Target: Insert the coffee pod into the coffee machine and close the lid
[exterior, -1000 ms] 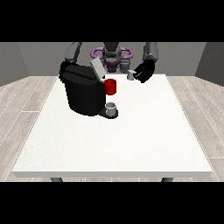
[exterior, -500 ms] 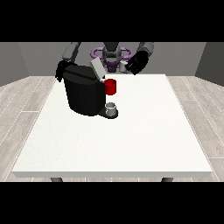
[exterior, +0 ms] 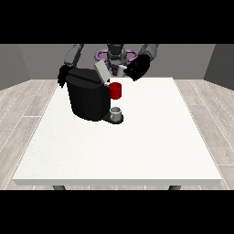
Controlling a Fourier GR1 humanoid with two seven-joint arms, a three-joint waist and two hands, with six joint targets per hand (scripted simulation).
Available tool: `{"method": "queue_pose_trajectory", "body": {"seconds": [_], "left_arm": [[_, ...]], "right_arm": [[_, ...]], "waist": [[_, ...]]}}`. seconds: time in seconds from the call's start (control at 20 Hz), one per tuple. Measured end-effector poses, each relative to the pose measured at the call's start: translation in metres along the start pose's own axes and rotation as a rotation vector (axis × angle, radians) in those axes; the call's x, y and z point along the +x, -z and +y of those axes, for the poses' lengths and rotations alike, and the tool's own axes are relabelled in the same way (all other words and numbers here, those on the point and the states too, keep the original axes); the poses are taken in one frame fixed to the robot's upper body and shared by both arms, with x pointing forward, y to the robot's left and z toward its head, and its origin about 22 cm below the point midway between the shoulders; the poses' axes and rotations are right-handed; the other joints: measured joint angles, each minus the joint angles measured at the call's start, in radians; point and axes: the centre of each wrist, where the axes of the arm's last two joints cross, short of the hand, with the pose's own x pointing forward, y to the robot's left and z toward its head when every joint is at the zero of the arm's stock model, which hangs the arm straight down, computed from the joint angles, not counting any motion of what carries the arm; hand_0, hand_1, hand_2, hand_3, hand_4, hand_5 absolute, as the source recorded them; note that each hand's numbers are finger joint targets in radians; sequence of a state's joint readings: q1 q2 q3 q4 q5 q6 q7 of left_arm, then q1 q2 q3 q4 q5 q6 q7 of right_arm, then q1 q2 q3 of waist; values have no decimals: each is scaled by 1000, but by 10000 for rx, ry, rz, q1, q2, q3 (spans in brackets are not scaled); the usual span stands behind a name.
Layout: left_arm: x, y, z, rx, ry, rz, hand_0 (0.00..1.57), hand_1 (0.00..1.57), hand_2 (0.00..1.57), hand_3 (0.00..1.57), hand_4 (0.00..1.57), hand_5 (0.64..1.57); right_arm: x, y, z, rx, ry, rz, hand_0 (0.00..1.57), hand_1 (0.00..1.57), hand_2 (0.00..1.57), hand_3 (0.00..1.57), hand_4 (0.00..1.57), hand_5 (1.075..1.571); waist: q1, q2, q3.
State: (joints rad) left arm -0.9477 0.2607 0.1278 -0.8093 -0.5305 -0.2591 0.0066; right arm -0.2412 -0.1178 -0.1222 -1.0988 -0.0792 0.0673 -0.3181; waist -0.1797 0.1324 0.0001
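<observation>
The black coffee machine (exterior: pixel 88 98) stands at the table's far left. Its grey lid (exterior: pixel 102 71) is tilted up and open above a red part (exterior: pixel 115 90) at the machine's front. The hand at the view's right (exterior: pixel 138 67) hovers just right of the lid, its fingers curled round a small pale coffee pod (exterior: pixel 122 68) that pokes out toward the lid. The hand at the view's left (exterior: pixel 63 75) sits against the machine's far left side, mostly hidden behind it.
A small grey cup (exterior: pixel 116 111) rests on the machine's drip tray, below the red part. The white table (exterior: pixel 137 146) stretches wide toward the camera and to the right.
The hand at the view's right has moved up and to the left with the pod, from beside the red part to level with the open lid. The other hand stayed by the machine.
</observation>
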Motion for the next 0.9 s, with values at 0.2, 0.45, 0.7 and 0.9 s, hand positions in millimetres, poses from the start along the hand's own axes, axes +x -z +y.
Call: {"method": "queue_pose_trajectory", "body": {"seconds": [0.2,0.45,0.7,0.9], "left_arm": [[15,3,31,738,-13,-241,1388,1388,1442,1356,629,1571],[28,5,55,1273,-131,-427,1506,1506,1501,1431,604,1571],[44,8,69,1711,-389,-607,1438,1438,1475,1389,595,1571],[46,6,81,1789,-416,-629,1438,1438,1467,1362,625,1571]], "right_arm": [[11,13,0,650,167,-719,0,0,0,0,165,1571],[18,26,3,917,193,-1076,0,0,0,0,286,1571],[23,36,2,1031,143,-1343,0,0,0,0,172,1571],[26,41,1,1059,125,-1380,0,0,0,0,188,1571]], "waist": [[-219,790,1],[-312,1247,2],[-420,1669,7],[-468,1853,11]]}}
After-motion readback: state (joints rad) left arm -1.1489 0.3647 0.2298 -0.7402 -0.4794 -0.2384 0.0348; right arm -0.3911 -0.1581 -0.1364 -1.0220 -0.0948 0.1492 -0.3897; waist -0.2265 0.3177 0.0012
